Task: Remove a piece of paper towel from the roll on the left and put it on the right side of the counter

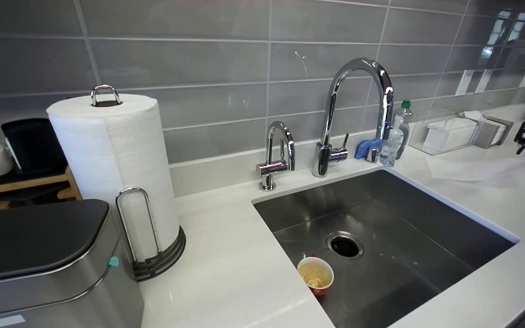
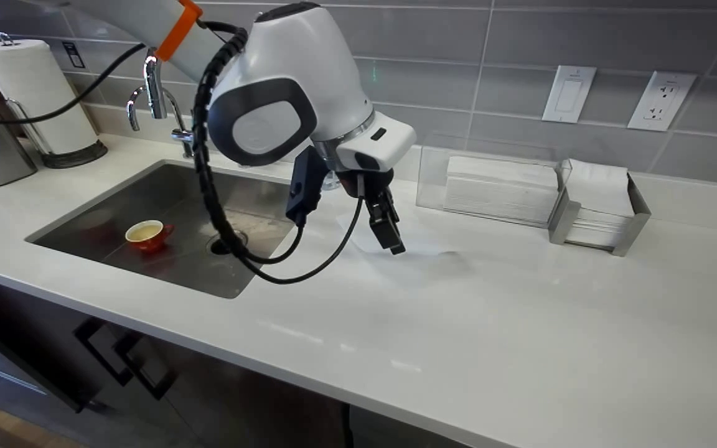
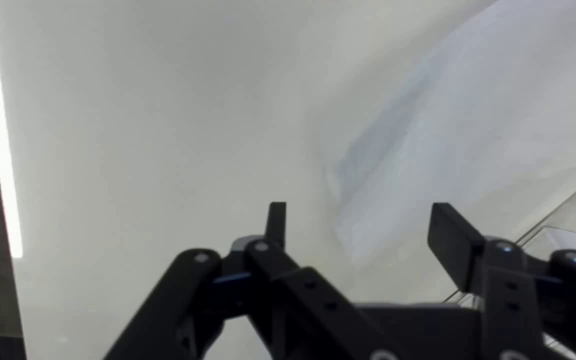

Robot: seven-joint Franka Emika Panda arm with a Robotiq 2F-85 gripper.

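The jaws of the gripper [image 3: 358,215] stand wide apart and hold nothing; in the wrist view, a pointed end of the piece of paper towel [image 3: 458,140] shows between the fingers [image 3: 450,240].

At far left in an exterior view, a steel bin [image 1: 121,291] with a black lid [image 1: 39,237] stands beside the roll [image 1: 130,150], which is seated on its metal holder [image 1: 171,257]. Next come a small tap [image 1: 270,168] and a tall tap [image 1: 321,159] behind the sink [image 1: 381,282]. A red cup [image 2: 152,241] stands upright in the sink, left of the drain [image 1: 344,246]; its pale contents cannot be identified. A green-capped bottle [image 1: 406,127] stands near the sink's rear right corner.

To the right of the sink, the piece of paper towel lies on the counter [image 2: 520,342], near a clear tray [image 2: 432,180] of stacked white paper; the towel's outline is faint. Here the gripper hangs from the arm [image 2: 296,74] above the counter. Rightmost in an exterior view, a grey holder [image 2: 638,214] of white napkins stands just beside the tray.
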